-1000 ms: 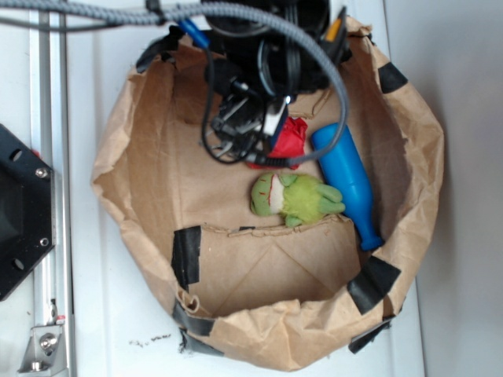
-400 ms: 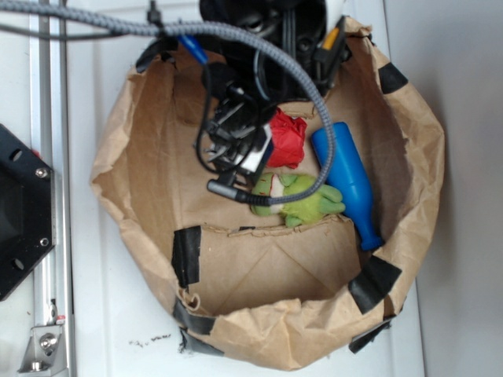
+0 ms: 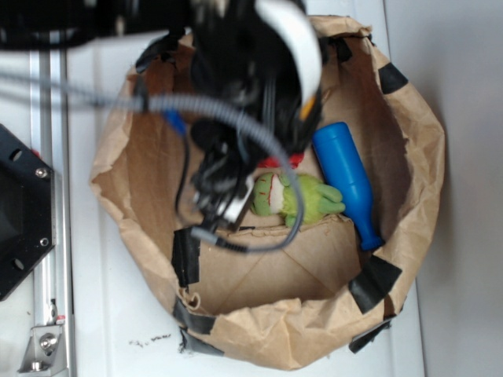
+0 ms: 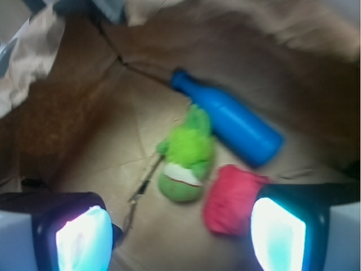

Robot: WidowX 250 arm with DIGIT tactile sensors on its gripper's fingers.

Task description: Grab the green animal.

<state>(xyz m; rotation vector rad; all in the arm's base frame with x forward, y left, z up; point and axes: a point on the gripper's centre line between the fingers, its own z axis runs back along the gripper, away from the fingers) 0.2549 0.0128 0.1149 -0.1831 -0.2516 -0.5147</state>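
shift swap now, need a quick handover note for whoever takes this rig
Gripper: open, empty, above the bag floor.
Small lime-green plush animal: lies in the brown paper bag, between and ahead of the fingers, beside the blue plastic bottle and the red crumpled wad.
Done: gripper roughly lined up over the toy.
Left: descend, close on the plush, lift.

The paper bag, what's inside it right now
Inside the paper bag lie the green animal, a blue bottle and a red wad. The open gripper hangs above them; the exterior view mostly hides the wad.
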